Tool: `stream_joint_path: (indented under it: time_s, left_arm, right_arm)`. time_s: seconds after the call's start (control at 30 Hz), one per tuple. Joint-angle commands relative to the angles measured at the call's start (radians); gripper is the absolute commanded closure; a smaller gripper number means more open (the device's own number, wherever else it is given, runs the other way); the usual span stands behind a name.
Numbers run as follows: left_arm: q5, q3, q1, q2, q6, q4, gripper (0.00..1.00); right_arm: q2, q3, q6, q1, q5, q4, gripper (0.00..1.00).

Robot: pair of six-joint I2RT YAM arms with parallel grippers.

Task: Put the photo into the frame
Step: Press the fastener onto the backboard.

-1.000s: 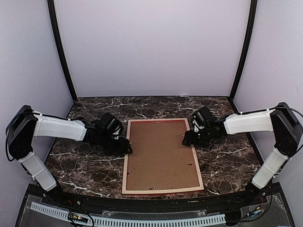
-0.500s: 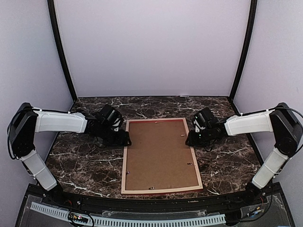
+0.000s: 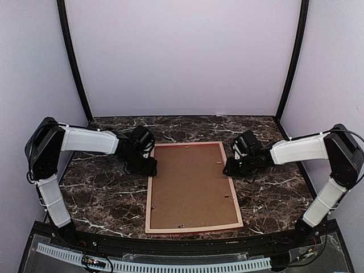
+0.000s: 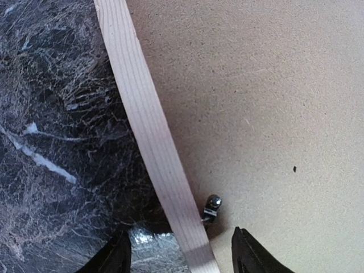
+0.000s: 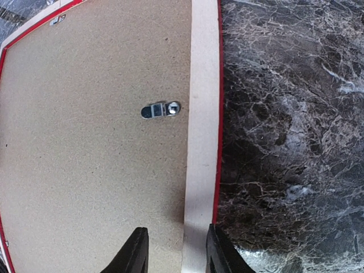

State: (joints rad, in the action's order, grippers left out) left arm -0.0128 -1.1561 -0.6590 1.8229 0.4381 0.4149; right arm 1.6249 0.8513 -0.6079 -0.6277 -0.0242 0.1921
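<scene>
Top external view: the frame (image 3: pixel 193 229) lies face down on the table (image 3: pixel 96 190). The left gripper (image 4: pixel 181 239) straddles its left rail with jaws wide apart. The right gripper (image 5: pixel 175 233) straddles the right rail, its gap narrower and unclamped.

Desk (image 3: pixel 96 193): dark marble pattern, white veins, faint glare in patches. Back wall (image 3: pixel 182 57), left wall (image 3: pixel 28 68) and right wall (image 3: pixel 335 68): plain pale lilac, evenly lit. Black posts (image 3: pixel 73 60) stand at the rear corners. White slotted strip (image 3: pixel 187 265) runs along the near edge.

Frame (image 3: pixel 149 199) front hidden, face-down; left pincer (image 4: pixel 179 242), right pincer (image 5: pixel 175 236) cropped at edge.
</scene>
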Motion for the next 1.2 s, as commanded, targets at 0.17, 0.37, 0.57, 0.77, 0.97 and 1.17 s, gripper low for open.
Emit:
stream_joint_path:
  time_s: [0.17,0.37,0.57,0.77,0.97,1.17]
  left_arm:
    - [-0.042,-0.051,0.005,0.059,-0.068,0.04,0.45]
    - [-0.051,-0.05,0.006,0.068,-0.075,0.035,0.57]
    - [-0.046,-0.048,0.007,0.076,-0.086,0.023,0.66]
    - [-0.036,-0.04,0.01,0.077,-0.1,-0.001,0.74]
    - [-0.026,-0.018,0.012,0.073,-0.127,-0.062,0.8]
    - [-0.018,-0.006,0.013,0.071,-0.133,-0.099,0.77]
  right_arm:
    - [0.027,-0.045,-0.012,-0.003,-0.039,0.022,0.65]
    - [0.023,-0.053,-0.015,-0.003,-0.044,0.017,0.65]
    - [0.021,-0.057,-0.015,-0.002,-0.045,0.014,0.65]
    - [0.024,-0.061,-0.017,-0.002,-0.05,0.009,0.66]
    - [0.026,-0.064,-0.015,-0.002,-0.054,0.005,0.66]
    - [0.029,-0.067,-0.012,-0.003,-0.057,0.001,0.66]
